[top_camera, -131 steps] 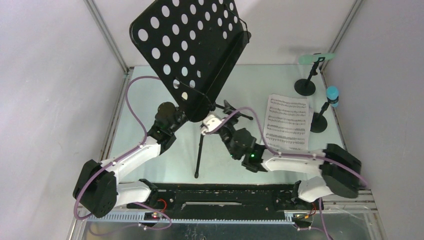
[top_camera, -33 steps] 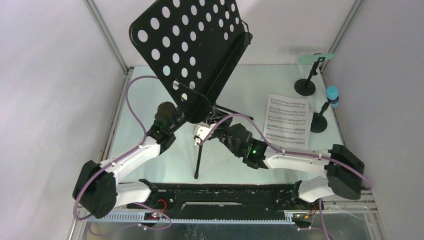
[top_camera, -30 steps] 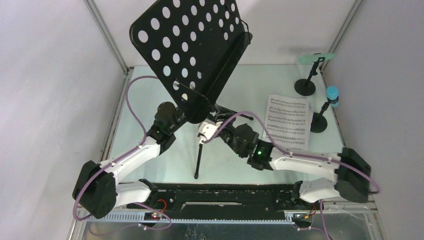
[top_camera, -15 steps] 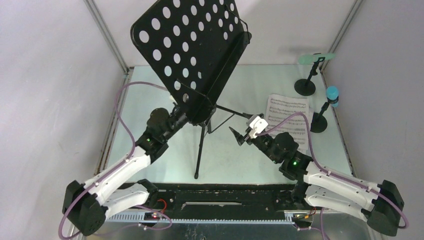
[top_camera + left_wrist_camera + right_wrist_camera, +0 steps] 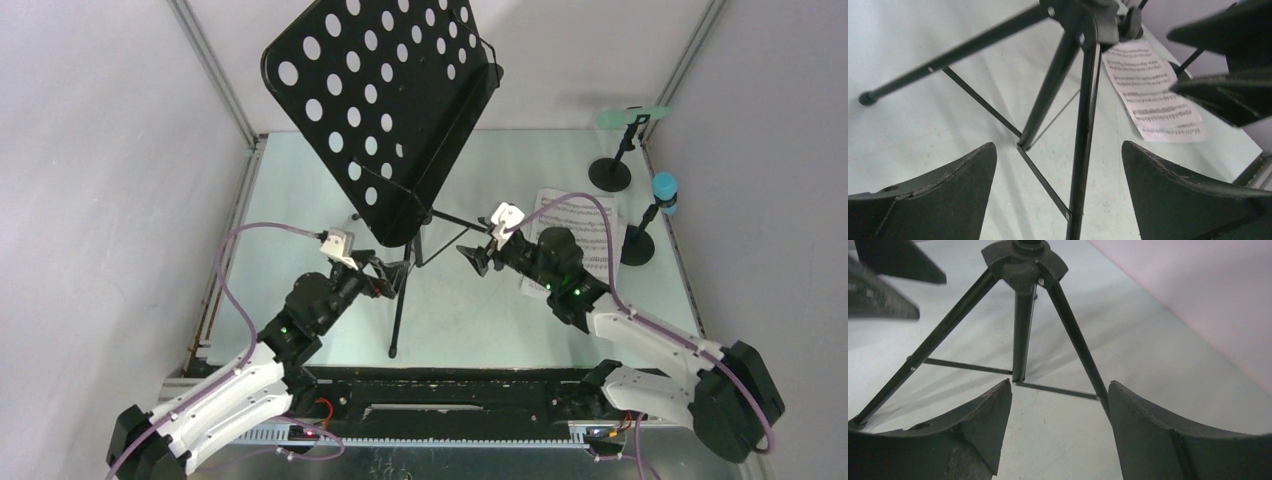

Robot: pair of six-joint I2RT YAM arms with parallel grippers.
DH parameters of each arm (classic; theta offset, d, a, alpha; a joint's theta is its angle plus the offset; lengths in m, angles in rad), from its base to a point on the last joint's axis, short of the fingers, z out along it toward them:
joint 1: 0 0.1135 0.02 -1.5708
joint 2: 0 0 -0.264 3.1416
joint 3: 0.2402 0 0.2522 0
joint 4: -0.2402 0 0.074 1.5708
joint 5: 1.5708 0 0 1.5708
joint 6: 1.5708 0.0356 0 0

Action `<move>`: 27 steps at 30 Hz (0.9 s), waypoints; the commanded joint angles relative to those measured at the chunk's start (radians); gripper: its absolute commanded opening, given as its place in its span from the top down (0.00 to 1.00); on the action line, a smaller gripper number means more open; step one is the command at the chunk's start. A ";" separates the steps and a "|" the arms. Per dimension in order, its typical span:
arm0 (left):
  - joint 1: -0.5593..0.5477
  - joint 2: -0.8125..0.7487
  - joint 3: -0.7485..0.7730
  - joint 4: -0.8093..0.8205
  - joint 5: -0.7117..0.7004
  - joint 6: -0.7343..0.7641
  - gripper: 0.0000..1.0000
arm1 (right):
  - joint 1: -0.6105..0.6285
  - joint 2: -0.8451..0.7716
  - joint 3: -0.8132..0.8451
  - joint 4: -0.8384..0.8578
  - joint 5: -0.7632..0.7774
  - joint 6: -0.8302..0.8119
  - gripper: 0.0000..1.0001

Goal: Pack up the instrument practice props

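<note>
The black music rack stands upright on its tripod, its perforated desk [image 5: 380, 100] tilted high over the table. My left gripper [image 5: 393, 276] is open low beside the near tripod leg [image 5: 1083, 150], which runs between the spread fingers untouched. My right gripper [image 5: 472, 258] is open on the rack's right, facing the tripod hub [image 5: 1023, 262], with nothing between its fingers. The white sheet music [image 5: 596, 218] lies flat, partly under my right arm. A mint-green microphone [image 5: 632, 117] and a blue microphone [image 5: 665, 192] sit in black round-based holders [image 5: 610, 175] [image 5: 637, 245].
Metal frame posts rise at the back left [image 5: 215, 75] and back right [image 5: 690, 60]. The arms' black base rail [image 5: 440, 390] runs along the near edge. Purple cables loop off both wrists. The tripod's thin braces [image 5: 1055, 389] span between its legs near the tabletop.
The left gripper has opened, and both grippers have drawn back from the rack's pole. The left arm has pulled toward the near edge, the right arm has swung out to the right. The rack stays standing.
</note>
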 commanded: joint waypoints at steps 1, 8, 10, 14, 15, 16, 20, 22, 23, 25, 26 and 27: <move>-0.079 0.018 -0.037 0.016 -0.096 -0.033 0.00 | -0.034 0.112 0.124 0.032 -0.136 -0.057 0.22; -0.167 0.160 -0.006 0.082 -0.169 -0.015 0.08 | -0.043 0.315 0.270 0.034 -0.113 -0.154 0.24; -0.179 0.197 0.015 0.090 -0.170 -0.009 0.11 | -0.043 0.359 0.289 0.047 -0.107 -0.174 0.25; -0.194 0.254 0.035 0.097 -0.172 0.000 0.18 | -0.043 0.447 0.326 0.056 -0.105 -0.219 0.27; -0.196 0.263 0.033 0.099 -0.166 0.003 0.20 | -0.043 0.468 0.334 0.061 -0.100 -0.224 0.27; -0.197 0.268 0.029 0.106 -0.158 0.011 0.22 | -0.043 0.479 0.339 0.077 -0.085 -0.221 0.28; -0.209 0.304 -0.003 0.136 -0.177 0.018 0.29 | -0.045 0.545 0.340 0.161 -0.039 -0.210 0.34; -0.210 0.315 -0.014 0.151 -0.194 0.016 0.32 | -0.046 0.568 0.340 0.187 -0.022 -0.218 0.40; -0.212 0.318 -0.015 0.156 -0.204 0.017 0.34 | -0.046 0.577 0.339 0.198 -0.016 -0.219 0.44; -0.211 0.318 -0.011 0.158 -0.227 0.023 0.39 | -0.046 0.590 0.339 0.203 -0.016 -0.228 0.52; -0.211 0.317 -0.008 0.159 -0.237 0.026 0.42 | -0.045 0.592 0.339 0.203 -0.018 -0.228 0.57; -0.211 0.315 -0.005 0.161 -0.245 0.034 0.46 | -0.043 0.592 0.334 0.208 -0.022 -0.224 0.61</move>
